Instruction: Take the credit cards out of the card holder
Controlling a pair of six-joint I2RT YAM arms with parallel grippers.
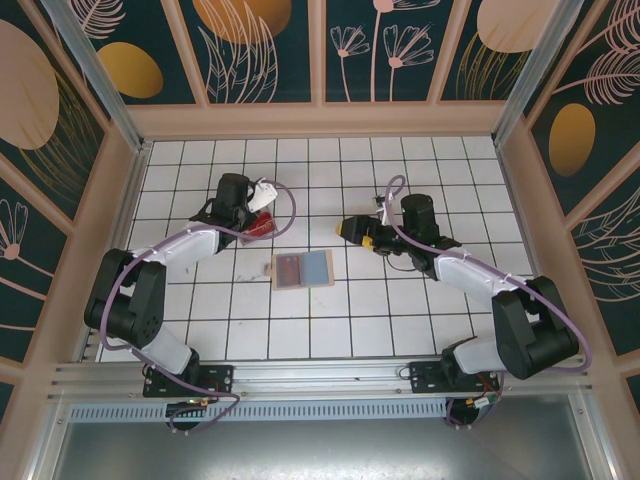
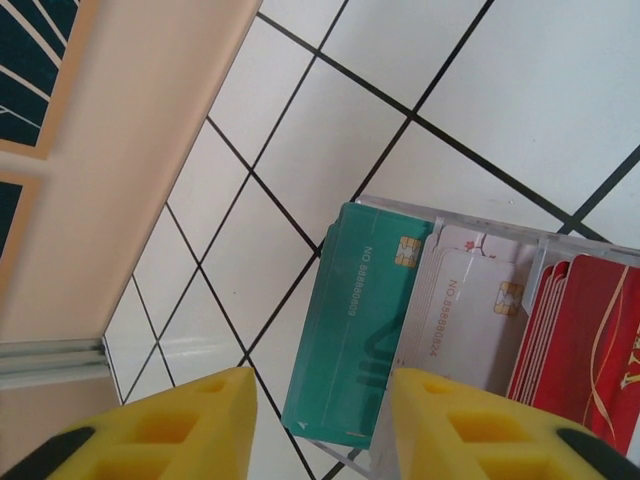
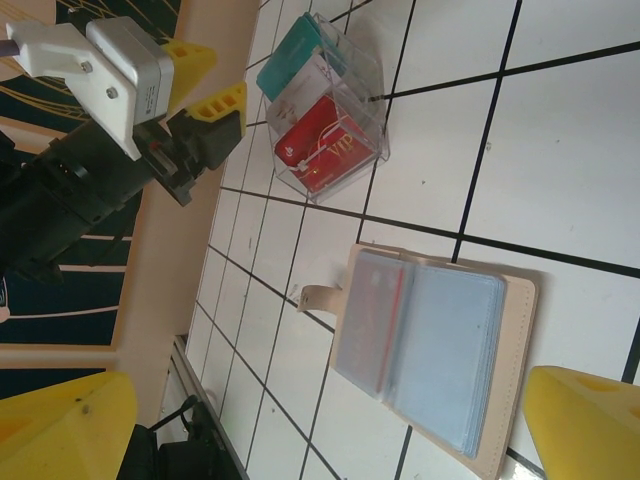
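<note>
The tan card holder [image 1: 302, 268] lies open on the tiles, its blue-grey sleeves [image 3: 445, 345] facing up. A red card [image 3: 372, 318] shows through the left sleeve. A clear box [image 3: 325, 105] holds stacks of teal-green cards [image 2: 360, 310], white cards [image 2: 465, 320] and red cards [image 2: 585, 340]. My left gripper [image 2: 320, 425] hangs open just over the box's teal end with nothing held; it is also in the right wrist view [image 3: 205, 90]. My right gripper [image 1: 350, 228] stands open, right of and beyond the holder, its yellow fingers [image 3: 60, 430] wide apart.
The pale wooden wall [image 2: 120, 150] runs several tiles away from the box. A metal rail [image 1: 300, 375] edges the near side of the white tiled floor [image 1: 380, 320]. The holder's strap tab [image 3: 318, 297] sticks out on its left.
</note>
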